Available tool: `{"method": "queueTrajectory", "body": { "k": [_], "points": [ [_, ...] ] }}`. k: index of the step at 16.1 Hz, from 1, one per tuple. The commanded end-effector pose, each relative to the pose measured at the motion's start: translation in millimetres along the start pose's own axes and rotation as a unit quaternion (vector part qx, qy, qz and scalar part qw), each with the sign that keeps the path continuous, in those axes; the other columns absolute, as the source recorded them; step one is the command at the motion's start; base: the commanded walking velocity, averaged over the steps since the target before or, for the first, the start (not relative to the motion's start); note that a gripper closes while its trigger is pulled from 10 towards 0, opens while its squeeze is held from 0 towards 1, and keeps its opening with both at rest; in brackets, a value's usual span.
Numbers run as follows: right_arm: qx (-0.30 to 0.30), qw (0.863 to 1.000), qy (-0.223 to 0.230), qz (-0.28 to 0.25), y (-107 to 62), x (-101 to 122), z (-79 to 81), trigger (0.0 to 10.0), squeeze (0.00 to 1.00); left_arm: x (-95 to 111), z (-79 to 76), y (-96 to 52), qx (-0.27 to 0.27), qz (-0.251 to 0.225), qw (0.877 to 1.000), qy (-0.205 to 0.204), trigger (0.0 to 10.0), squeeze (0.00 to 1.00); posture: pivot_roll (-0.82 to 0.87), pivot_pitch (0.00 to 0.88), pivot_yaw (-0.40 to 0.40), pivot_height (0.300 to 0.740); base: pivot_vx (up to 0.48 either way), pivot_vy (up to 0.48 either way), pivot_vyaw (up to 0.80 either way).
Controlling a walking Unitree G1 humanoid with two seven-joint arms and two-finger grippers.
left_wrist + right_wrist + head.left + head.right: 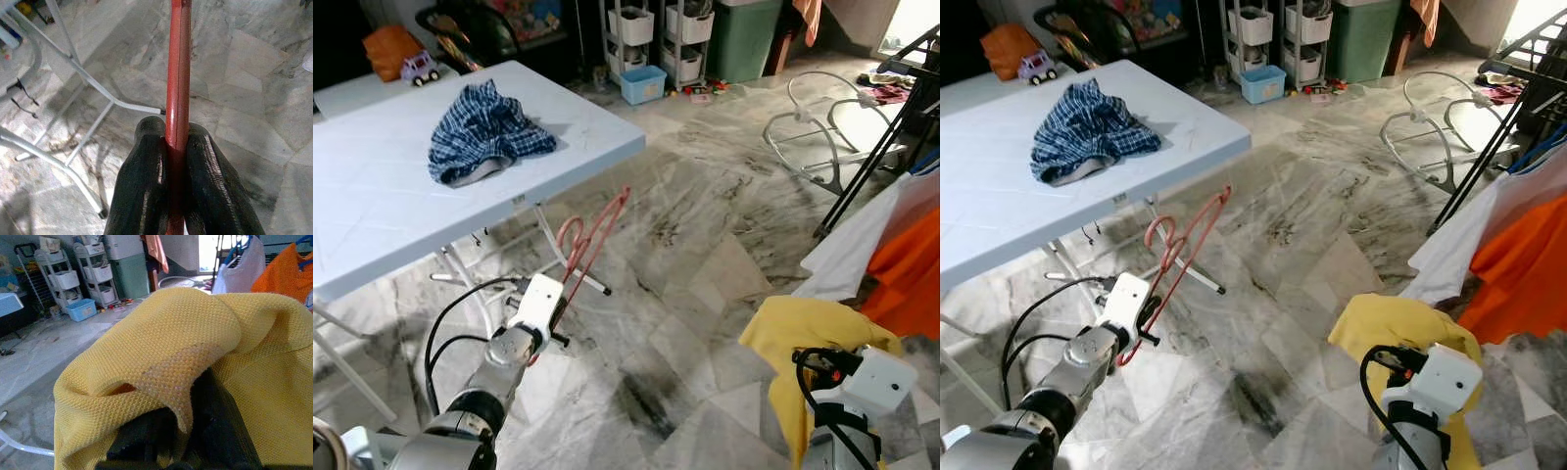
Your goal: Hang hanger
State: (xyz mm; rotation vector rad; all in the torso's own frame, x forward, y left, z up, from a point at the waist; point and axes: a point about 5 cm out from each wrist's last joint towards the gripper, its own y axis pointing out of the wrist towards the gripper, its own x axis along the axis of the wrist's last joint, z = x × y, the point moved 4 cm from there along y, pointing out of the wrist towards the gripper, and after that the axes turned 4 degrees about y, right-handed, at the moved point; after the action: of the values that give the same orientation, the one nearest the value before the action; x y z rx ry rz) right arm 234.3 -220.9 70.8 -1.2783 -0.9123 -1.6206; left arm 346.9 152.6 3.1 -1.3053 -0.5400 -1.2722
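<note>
One red hanger [592, 240] is what I have in the left tool [177, 147], its two black fingers [144, 181] pinched tight on the hanger's thin bar. The hanger stands up and out from that tool, over the marble floor [695, 294], just beside the front edge of the white desk [372, 196]. On the desk lies a crumpled blue checked garment [484, 132]. My right tool [188, 431] sits low on the right, holding a yellow cloth [161, 357] pinched between its fingers. Past it, white [857, 240] and orange [906, 269] clothes hang on a rack.
</note>
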Motion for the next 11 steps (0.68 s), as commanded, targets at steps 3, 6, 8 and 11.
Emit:
{"method": "queueTrajectory", "body": {
  "k": [3, 6, 8, 11],
  "points": [
    [0.036, 0.999, -0.005, -0.028, 13.7, 15, 13.0, 10.0, 0.00, 1, 11.4, -3.1, 0.026, -0.015, 0.999, -0.017, 10.0, 0.00, 0.03, 0.000, -0.003, 0.740, 0.000, 0.000, 0.00],
    [0.049, 0.998, -0.008, -0.032, 16.3, 19, 16.8, 10.0, 0.00, 13, 19.1, -2.5, 0.042, -0.044, 0.998, -0.014, 10.0, 0.00, 0.03, 0.000, -0.010, 0.740, 0.000, 0.000, 0.00],
    [0.051, 0.998, -0.017, -0.033, 16.3, 20, 14.3, 10.0, 0.00, 20, 37.4, -7.6, 0.066, -0.066, 0.996, 0.004, 10.0, 0.00, 0.03, 0.000, -0.015, 0.740, 0.000, 0.000, 0.00],
    [0.054, 0.998, -0.021, -0.032, 15.4, 21, 11.7, 10.0, 0.00, -11, 45.0, -29.3, 0.038, -0.055, 0.997, 0.036, 10.0, 0.00, 0.05, 0.000, -0.034, 0.740, 0.000, 0.000, 0.00]
  ]
}}
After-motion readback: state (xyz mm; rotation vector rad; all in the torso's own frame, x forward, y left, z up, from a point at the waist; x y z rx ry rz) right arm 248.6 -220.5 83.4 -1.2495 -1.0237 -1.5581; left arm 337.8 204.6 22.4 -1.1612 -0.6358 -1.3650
